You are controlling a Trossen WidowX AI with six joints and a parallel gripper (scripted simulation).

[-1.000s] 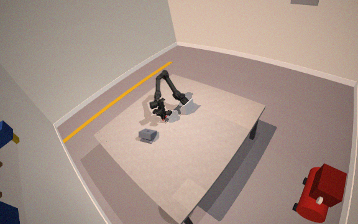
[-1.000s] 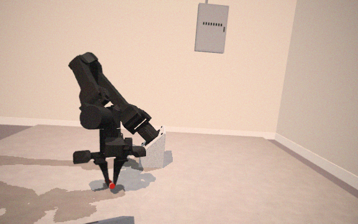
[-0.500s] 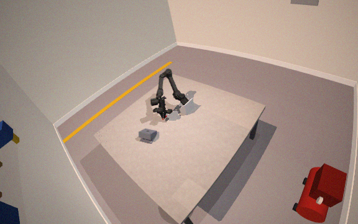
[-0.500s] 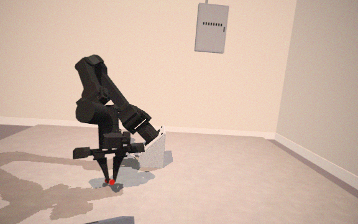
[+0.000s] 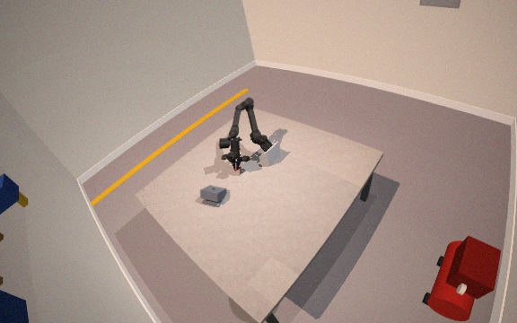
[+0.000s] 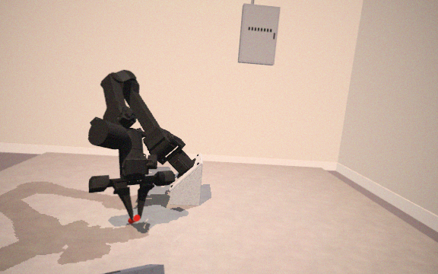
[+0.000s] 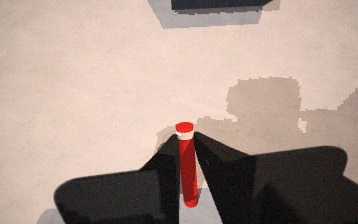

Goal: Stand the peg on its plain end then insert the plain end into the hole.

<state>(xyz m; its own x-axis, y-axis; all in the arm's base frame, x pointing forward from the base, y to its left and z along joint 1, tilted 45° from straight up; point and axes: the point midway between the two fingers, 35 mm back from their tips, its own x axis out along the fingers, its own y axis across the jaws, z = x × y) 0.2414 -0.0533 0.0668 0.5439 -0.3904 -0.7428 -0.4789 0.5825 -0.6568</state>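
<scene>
The red peg (image 6: pixel 137 218) (image 7: pixel 188 170) is between the fingertips of my gripper (image 5: pixel 237 168) (image 6: pixel 134 218) (image 7: pixel 185 138), which points down and is shut on it. In the wrist view the white band and red end cap are at the top, at the fingertips; the plain end shows lower between the fingers. In the exterior view the peg looks close to level, low over the table; whether it touches is hard to tell. The grey panel block (image 5: pixel 214 193) (image 6: pixel 143 269) (image 7: pixel 220 4) stands apart from the gripper, with a dark hole in its face in the top view.
The pale wedge-shaped mount (image 5: pixel 273 153) (image 6: pixel 188 188) under the arm's base stands behind the gripper on the table (image 5: pixel 285 202) (image 6: pixel 280 221). Shadows of the arm fall around the peg. A red machine (image 5: pixel 462 278) stands on the floor away from the table.
</scene>
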